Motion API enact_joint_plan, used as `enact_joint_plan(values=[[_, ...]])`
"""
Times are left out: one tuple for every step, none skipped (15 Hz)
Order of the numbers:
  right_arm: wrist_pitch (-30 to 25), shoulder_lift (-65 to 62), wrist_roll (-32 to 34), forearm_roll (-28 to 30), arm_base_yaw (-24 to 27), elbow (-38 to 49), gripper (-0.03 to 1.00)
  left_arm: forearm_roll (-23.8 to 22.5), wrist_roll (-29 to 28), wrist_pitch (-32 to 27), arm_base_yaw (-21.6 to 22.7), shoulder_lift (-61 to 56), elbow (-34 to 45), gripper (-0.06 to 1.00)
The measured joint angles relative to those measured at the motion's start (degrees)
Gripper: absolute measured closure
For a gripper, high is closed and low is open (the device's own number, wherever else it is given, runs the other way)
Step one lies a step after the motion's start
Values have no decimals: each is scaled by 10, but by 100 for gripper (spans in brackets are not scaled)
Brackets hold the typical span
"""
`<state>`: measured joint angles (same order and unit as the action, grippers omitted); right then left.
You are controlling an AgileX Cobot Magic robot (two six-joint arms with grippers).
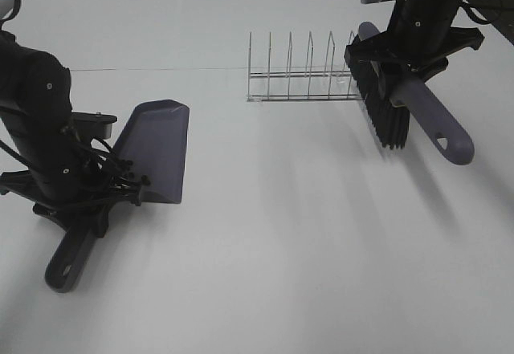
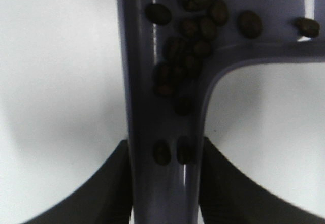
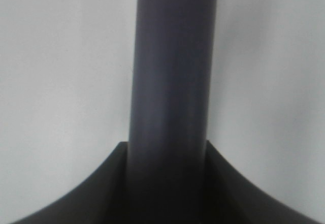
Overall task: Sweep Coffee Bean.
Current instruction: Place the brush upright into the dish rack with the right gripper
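Nearest, the left tool (image 2: 165, 183) is closed narrow on the handle of the purple dustpan (image 1: 157, 149). Its fingers press both sides of the handle, and the handle's end juts out behind the tool. The coffee beans (image 2: 195, 36) lie inside the dustpan just ahead of that tool, clustered along the handle channel and at the pan's back wall. The wrist view cuts some of them off at its edge, and the high view shows some of them only as dark spots. Bare bench (image 1: 305, 242) spreads wide between the two tools. Farther off, the right tool (image 3: 167, 183) grips the purple brush (image 1: 426, 117) by its handle with the black bristles (image 1: 389, 125) pointing down. Whether the bristles touch the bench I cannot tell. Farthest, a wire rack (image 1: 301, 77) stands just beside the bristles.
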<state>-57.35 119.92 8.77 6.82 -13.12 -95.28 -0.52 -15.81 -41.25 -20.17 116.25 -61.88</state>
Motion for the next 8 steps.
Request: enact_joint_plan(values=[[2,13,4,5,0,0,65,0,0,0,0,0,0,59],[4,23,6,6,0,0,65,0,0,0,0,0,0,59],[7,32,7,6,0,-2,65,0,0,0,0,0,0,59],[3,41,8,7,0,-11,65,0,0,0,0,0,0,59],[-1,51,9,7,0,-31,65,0,0,0,0,0,0,59],[-12,62,9,7,0,-53,65,0,0,0,0,0,0,59],[-17,73,9,8,0,-81,65,0,0,0,0,0,0,59],[-24,87,9,11,0,-110,65,0,0,0,0,0,0,59]])
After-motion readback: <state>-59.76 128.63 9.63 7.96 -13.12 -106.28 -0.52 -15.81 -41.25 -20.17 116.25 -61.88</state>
